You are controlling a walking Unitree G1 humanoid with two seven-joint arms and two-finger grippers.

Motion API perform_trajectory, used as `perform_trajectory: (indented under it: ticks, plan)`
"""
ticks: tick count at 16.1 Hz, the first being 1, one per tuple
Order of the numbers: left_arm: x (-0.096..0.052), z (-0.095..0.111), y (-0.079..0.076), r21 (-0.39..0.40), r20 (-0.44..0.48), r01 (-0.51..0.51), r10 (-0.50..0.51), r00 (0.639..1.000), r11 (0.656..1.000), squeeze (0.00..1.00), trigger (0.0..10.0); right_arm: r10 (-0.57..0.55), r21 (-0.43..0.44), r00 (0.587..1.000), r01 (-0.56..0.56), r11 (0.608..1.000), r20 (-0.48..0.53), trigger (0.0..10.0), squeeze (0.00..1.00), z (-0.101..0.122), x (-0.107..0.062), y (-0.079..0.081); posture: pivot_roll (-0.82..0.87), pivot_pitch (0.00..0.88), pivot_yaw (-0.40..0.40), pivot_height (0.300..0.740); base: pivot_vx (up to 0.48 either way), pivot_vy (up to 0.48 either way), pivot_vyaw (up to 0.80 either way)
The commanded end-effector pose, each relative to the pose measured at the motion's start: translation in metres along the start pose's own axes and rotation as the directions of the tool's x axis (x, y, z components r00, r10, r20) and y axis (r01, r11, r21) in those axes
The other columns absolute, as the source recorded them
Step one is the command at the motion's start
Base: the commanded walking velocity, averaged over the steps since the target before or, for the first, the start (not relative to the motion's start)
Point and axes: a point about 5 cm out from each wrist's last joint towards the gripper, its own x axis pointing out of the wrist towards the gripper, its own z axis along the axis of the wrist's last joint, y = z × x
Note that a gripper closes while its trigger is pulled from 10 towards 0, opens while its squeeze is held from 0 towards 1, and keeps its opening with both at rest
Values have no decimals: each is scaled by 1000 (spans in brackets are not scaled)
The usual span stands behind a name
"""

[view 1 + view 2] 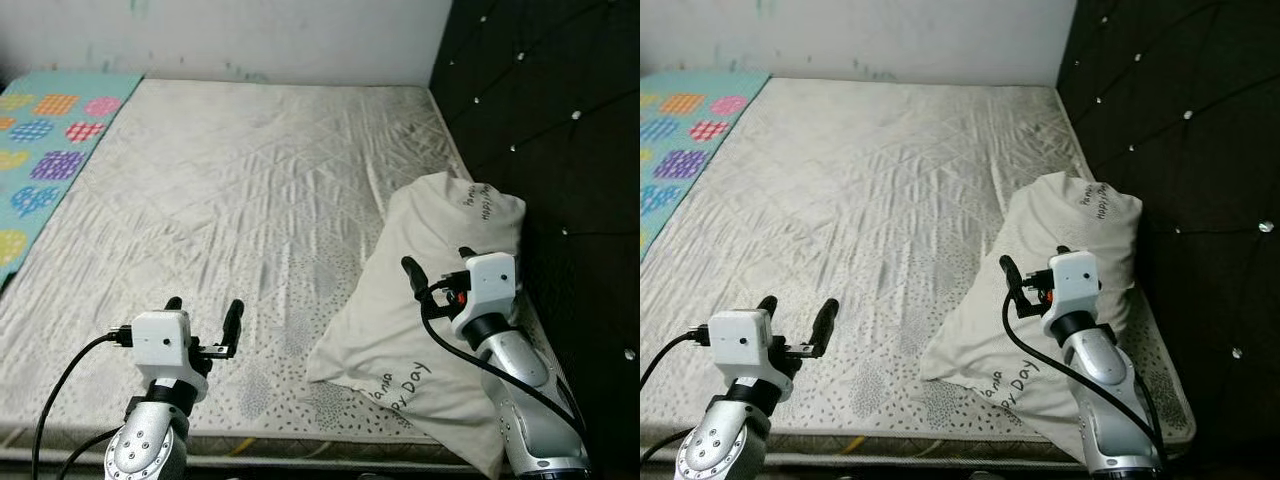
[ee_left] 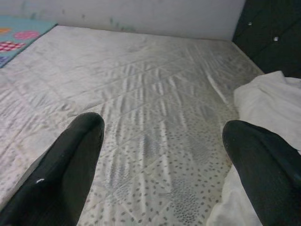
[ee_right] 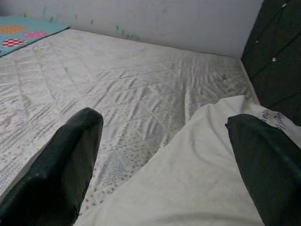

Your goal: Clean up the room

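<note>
We see a bare quilted mattress (image 1: 240, 200) that takes most of the view. A white pillow (image 1: 400, 330) lies on its right side, near the dark headboard (image 1: 560, 120). Above the pillow our right gripper (image 1: 438, 262) has its fingers spread; our left gripper (image 1: 203, 310), also spread, hovers over the mattress.

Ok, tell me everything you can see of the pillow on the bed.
The pillow is off-white, soft-looking cloth, creased and slumped, with small dark script printed near two of its ends. It lies askew on the quilted mattress, on the robot's right side, its far end against the dark tufted headboard, its near corner reaching the mattress edge. The right gripper hangs open above it; contact cannot be told.
</note>
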Motion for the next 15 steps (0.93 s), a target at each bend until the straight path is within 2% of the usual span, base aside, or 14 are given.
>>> perform_trajectory:
  ticks: [1, 7, 15]
  plan:
    - [-1, -1, 0, 6, -8, 0, 0, 1000, 1000, 0, 10000, -3, -14, 1000, 3, 1000, 4, 10000, 0, 1, 0, -3, -110, 120, -26, 740, 0, -349, 0]
    - [0, -1, -1, 2, -8, -2, 2, 1000, 1000, 0, 10000, -2, -14, 1000, 3, 1000, 5, 10000, 0, 2, 1, -4, -111, 123, -28, 740, 0, -424, 0]
    - [0, -2, 2, -35, -12, -24, 24, 1000, 999, 0, 10000, -1, -13, 1000, 1, 1000, 2, 10000, 0, 1, 1, -3, -111, 125, -33, 740, 0, 0, 0]
